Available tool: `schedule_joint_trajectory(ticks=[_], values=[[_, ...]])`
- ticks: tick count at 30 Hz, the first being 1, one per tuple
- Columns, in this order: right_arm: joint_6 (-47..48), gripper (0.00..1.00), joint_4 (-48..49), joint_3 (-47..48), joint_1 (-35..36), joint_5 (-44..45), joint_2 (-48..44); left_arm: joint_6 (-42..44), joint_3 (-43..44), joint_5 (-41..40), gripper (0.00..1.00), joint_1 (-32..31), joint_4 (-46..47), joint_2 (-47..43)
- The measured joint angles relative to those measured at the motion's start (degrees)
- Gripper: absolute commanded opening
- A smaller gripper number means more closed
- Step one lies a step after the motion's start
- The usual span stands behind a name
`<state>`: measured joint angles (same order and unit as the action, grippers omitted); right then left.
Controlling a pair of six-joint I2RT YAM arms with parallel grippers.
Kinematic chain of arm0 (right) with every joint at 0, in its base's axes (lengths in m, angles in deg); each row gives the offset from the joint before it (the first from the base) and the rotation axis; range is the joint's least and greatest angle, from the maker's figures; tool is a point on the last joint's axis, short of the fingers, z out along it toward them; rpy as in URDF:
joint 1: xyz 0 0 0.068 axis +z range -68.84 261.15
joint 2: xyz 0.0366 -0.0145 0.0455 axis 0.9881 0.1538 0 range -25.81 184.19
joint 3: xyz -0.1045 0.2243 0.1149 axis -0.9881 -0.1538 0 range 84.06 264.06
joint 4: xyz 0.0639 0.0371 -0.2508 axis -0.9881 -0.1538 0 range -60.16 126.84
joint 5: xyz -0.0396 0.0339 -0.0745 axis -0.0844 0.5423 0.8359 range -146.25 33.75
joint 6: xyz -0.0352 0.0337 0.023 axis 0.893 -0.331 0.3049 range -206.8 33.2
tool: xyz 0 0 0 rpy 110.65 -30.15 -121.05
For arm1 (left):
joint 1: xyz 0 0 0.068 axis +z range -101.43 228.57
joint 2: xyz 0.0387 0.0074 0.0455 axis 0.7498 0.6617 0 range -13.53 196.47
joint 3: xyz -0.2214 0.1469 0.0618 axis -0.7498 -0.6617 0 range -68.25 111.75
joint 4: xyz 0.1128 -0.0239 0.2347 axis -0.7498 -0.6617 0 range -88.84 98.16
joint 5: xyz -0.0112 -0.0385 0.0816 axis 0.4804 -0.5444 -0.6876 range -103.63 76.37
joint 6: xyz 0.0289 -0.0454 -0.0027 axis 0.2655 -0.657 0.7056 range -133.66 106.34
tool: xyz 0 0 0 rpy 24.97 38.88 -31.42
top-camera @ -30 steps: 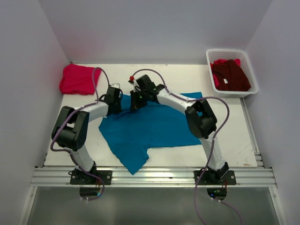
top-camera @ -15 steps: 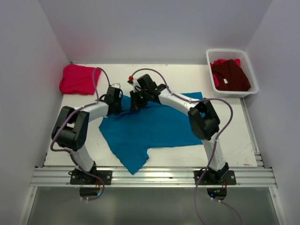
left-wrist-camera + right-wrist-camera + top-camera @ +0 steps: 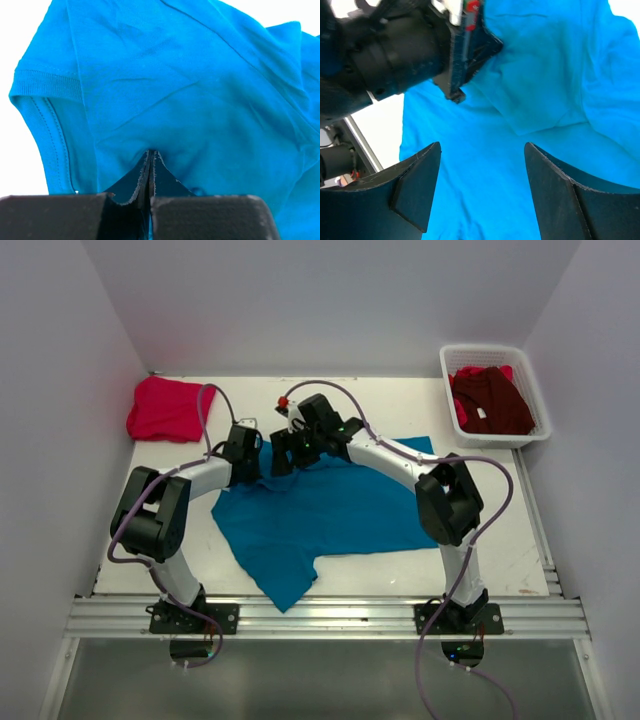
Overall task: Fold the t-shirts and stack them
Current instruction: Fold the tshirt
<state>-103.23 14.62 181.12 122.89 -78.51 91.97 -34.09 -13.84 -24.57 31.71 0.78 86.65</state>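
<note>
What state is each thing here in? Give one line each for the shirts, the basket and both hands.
teal t-shirt: unfolded, spread wrinkled on the table
pinkish-red t-shirt: folded up, at the table's far left corner
maroon t-shirt: crumpled in the basket
basket: upright, holding the maroon t-shirt
left hand: shut on the teal t-shirt
right hand: open, empty, above the teal t-shirt

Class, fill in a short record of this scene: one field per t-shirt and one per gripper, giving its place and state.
teal t-shirt: spread, rumpled, on the table
pinkish-red t-shirt: folded, far left corner
maroon t-shirt: in the white mesh basket, far right
left gripper: fingers shut, pinching the teal t-shirt
right gripper: fingers open over the teal t-shirt, holding nothing
</note>
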Motion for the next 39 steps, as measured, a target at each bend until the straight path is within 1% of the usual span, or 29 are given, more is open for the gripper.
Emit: schedule_joint_trajectory(ticks=[1, 4, 5, 7, 8, 10, 11, 12, 14, 20, 39], values=[[0.0, 0.70, -0.3, 0.0, 0.0, 0.4, 0.0, 0.0, 0.0, 0.0, 0.00, 0.0, 0.0, 0.0], [0.0, 0.63, -1.4, 0.0, 0.0, 2.4, 0.0, 0.0, 0.0, 0.0, 0.00, 0.0, 0.0, 0.0], [-0.1, 0.57, -1.6, -0.1, 0.0, 3.1, 0.0, 0.0, 0.0, 0.0, 0.00, 0.0, 0.0, 0.0], [-0.6, 0.51, -1.9, -0.5, 0.0, 4.7, 0.0, 0.0, 0.0, 0.0, 0.00, 0.0, 0.0, 0.0], [-0.8, 0.43, -2.2, -0.7, 0.0, 5.4, 0.2, 0.0, 0.0, 0.0, 0.00, 0.0, 0.0, 0.0], [-1.5, 0.36, -2.7, -0.7, 0.0, 6.4, 1.0, 0.0, 0.0, 0.0, 0.00, 0.0, 0.0, 0.0], [-1.8, 0.32, -2.7, -0.7, 0.0, 6.5, 1.8, 0.0, 0.0, 0.0, 0.00, 0.0, 0.0, 0.0], [-2.1, 0.30, -2.8, -0.7, 0.0, 6.8, 2.8, 0.0, 0.0, 0.0, 0.00, 0.0, 0.0, 0.0], [-2.9, 0.29, -3.1, -0.7, 0.0, 7.0, 4.8, 0.0, 0.0, 0.0, 0.00, 0.0, 0.0, 0.0], [-5.4, 0.29, -3.3, -0.7, 0.0, 6.3, 10.0, 0.0, 0.0, -0.1, 0.00, 0.0, 0.0, 0.0], [-6.7, 0.31, -2.3, -0.5, 0.3, 5.6, 10.2, 0.0, -0.1, -0.3, 0.00, 0.0, 0.0, 0.0]])
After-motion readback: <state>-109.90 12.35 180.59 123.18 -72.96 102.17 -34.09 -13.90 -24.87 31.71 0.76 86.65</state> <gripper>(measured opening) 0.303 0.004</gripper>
